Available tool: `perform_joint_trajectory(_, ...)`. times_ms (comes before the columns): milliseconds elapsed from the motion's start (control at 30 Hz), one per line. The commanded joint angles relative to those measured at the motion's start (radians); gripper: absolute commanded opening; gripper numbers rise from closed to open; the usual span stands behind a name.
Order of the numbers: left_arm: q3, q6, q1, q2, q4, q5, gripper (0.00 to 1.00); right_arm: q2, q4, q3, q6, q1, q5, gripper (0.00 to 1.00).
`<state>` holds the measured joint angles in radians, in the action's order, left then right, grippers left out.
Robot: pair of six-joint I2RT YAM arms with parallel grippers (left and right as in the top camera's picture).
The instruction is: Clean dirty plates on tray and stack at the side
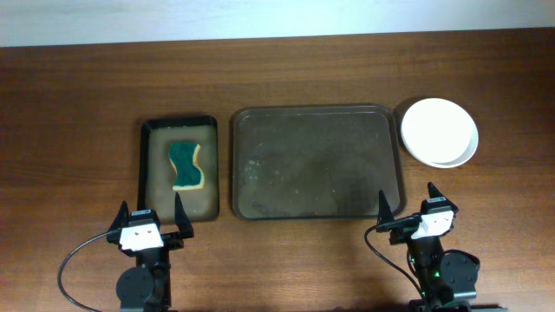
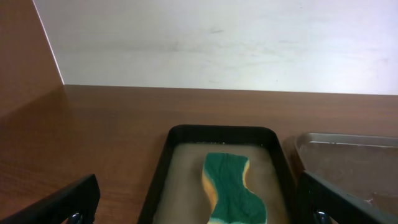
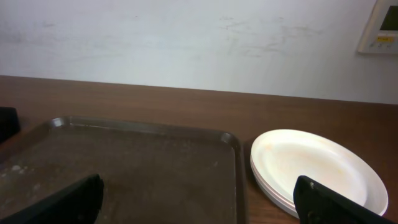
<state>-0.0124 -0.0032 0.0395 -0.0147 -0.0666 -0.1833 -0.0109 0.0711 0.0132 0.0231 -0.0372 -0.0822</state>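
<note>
The white plates (image 1: 439, 131) sit in one stack on the table just right of the large dark brown tray (image 1: 314, 162); no smear shows inside the top plate (image 3: 317, 163). The tray (image 3: 124, 168) holds no plates and has pale specks on its floor. My left gripper (image 1: 149, 227) is open and empty at the front, below the small black tray. My right gripper (image 1: 411, 214) is open and empty at the front, below the big tray's near right corner. Both gripper fingers show spread wide in their wrist views, the left (image 2: 199, 208) and the right (image 3: 202, 202).
A small narrow black tray (image 1: 179, 168) left of the big tray holds a green and yellow sponge (image 1: 186, 165) in shallow liquid; the sponge (image 2: 231, 188) lies just ahead of my left gripper. A pale wall runs along the table's far edge.
</note>
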Motion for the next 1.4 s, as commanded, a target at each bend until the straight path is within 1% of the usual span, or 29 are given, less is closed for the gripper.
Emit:
perform_joint_trajectory(0,0.004,0.019,-0.005,0.01,-0.004,0.008,1.0,0.007,0.002,-0.008,-0.001,-0.006,0.008,0.98)
perform_joint_trajectory(200,0.004,0.035,-0.005,0.01,-0.005,0.011,0.99,0.007,0.002,-0.008,-0.001,-0.006,0.008,0.98)
perform_joint_trajectory(1367,0.004,0.034,-0.005,0.01,-0.002,0.011,0.99,0.007,0.002,-0.008,-0.001,-0.006,0.008,0.98)
